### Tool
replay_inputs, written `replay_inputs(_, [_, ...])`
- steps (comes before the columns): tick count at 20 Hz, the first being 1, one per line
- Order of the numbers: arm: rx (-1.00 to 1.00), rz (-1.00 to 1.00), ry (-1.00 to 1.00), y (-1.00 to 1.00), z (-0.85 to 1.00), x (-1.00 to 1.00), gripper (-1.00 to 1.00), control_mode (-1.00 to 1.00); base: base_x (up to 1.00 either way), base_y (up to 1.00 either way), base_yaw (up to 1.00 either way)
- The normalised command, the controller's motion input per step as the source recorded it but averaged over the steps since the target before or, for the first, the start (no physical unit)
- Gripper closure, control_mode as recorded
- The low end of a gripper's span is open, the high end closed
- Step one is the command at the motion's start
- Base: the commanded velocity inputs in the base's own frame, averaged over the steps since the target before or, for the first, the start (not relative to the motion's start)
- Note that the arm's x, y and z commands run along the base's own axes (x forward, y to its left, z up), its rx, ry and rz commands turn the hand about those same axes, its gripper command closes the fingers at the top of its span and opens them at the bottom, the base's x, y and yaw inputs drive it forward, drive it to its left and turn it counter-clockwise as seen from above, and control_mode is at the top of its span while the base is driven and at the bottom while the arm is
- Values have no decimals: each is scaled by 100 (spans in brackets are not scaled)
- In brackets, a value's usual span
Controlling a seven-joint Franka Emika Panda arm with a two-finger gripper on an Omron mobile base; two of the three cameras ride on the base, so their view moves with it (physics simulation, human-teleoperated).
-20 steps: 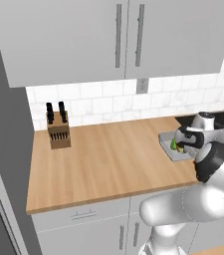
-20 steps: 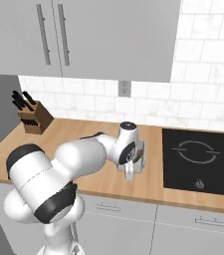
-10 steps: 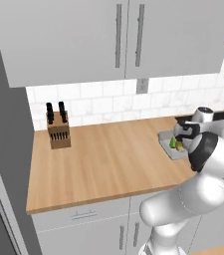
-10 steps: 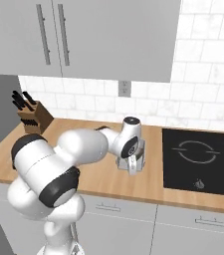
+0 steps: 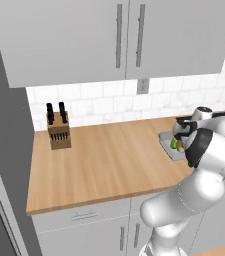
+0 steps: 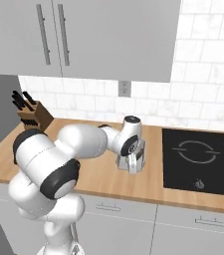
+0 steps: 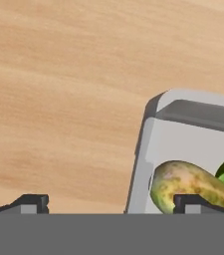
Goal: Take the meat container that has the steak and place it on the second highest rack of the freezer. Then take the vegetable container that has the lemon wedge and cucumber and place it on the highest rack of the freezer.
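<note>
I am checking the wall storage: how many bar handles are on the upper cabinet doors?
2: side by side on the upper cabinet doors, left handle and right handle, above the counter. Others may lie outside view.

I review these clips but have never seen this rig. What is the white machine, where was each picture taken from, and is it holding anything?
All pictures are rendered. The white machine is a robot arm on a driving base. Two cameras ride behind it, to its left and right; the third sits on its hand. Its gripper is open and holds nothing: one of its fingertips is over the wooden counter, the other over the grey tray with the yellow and green pieces. A knife block stands by the wall, and a black cooktop lies beside the tray.
</note>
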Motion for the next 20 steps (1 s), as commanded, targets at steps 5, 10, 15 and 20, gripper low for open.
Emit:
replay_inputs(5, [-1,0,11,14,-27,0,-100,-100,0,0,0])
replay_inputs(10, [0,0,6,3,-35,-3,-100,-100,0,0,0])
replay_inputs(15, [0,0,0,0,-25,-12,-100,-100,0,0,0])
replay_inputs(20, [0,0,0,2,-17,-6,-100,-100,0,0,0])
